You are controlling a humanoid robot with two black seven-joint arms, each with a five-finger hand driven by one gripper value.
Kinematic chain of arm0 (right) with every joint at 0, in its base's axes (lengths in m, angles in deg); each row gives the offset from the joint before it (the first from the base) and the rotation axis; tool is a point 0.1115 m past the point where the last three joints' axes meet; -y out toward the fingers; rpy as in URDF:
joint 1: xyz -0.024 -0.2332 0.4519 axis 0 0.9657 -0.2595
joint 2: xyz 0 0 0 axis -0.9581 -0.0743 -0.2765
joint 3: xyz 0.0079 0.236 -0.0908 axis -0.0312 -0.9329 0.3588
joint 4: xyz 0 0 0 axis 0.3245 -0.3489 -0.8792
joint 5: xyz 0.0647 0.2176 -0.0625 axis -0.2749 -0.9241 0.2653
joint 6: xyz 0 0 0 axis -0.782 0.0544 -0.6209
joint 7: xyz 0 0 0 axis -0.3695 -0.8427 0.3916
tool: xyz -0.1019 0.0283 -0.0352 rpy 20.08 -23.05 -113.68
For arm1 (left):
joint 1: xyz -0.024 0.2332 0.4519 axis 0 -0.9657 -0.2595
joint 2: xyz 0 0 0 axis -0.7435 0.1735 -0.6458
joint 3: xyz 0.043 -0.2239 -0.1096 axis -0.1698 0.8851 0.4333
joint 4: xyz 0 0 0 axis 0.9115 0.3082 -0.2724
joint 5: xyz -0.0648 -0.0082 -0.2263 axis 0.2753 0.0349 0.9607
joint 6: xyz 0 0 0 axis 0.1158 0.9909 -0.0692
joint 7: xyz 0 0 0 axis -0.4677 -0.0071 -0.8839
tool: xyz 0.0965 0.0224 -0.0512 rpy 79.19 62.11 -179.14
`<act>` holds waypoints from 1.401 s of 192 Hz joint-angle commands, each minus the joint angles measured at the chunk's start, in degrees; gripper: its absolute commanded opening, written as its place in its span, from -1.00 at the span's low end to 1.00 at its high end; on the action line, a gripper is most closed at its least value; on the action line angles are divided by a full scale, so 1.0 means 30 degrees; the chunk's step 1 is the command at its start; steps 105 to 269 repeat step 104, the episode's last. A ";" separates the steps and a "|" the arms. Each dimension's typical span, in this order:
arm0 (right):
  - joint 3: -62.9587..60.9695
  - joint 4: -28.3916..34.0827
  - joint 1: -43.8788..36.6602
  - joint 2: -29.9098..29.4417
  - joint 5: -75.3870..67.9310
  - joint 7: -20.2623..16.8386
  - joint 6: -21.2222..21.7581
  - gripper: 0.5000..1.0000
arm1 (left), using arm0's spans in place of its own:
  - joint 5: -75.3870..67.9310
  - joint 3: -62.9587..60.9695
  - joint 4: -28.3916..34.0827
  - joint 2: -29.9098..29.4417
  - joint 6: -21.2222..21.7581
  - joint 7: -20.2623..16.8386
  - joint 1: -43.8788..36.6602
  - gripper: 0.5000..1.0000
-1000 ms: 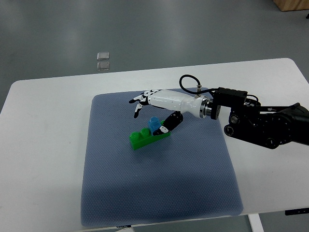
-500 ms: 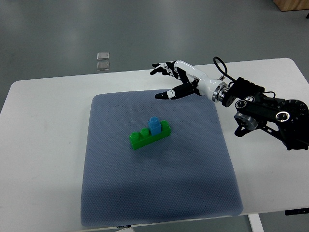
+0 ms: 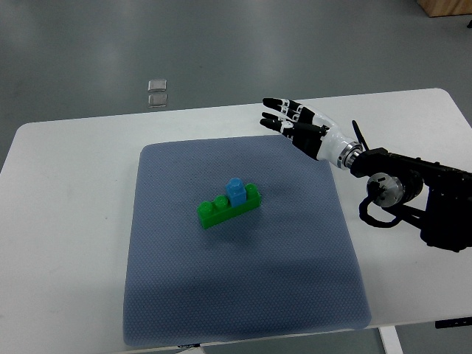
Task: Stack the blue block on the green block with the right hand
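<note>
One blue block (image 3: 237,190) stacked on one green block (image 3: 228,206), one right hand (image 3: 302,127), fingers apart, empty

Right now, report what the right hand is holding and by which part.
Nothing. The right hand is open with fingers spread, well apart from the blue block, which sits on the green block.
</note>
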 commanded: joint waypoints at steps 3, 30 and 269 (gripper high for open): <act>0.0016 -0.0253 0.0151 -0.0015 -0.0140 0.0076 -0.0109 0.69 | 0.0000 0.0000 0.0000 0.0000 0.0000 0.0027 0.0013 1.00; 0.0016 -0.0282 0.0531 0.0014 0.0153 0.0076 -0.0050 0.69 | 0.0000 0.0000 0.0000 0.0000 0.0000 -0.0002 -0.0016 1.00; -0.0013 -0.0898 0.0854 0.0014 -0.0140 0.0047 -0.0021 0.69 | 0.0000 0.0000 0.0000 0.0000 0.0000 -0.0002 0.0013 1.00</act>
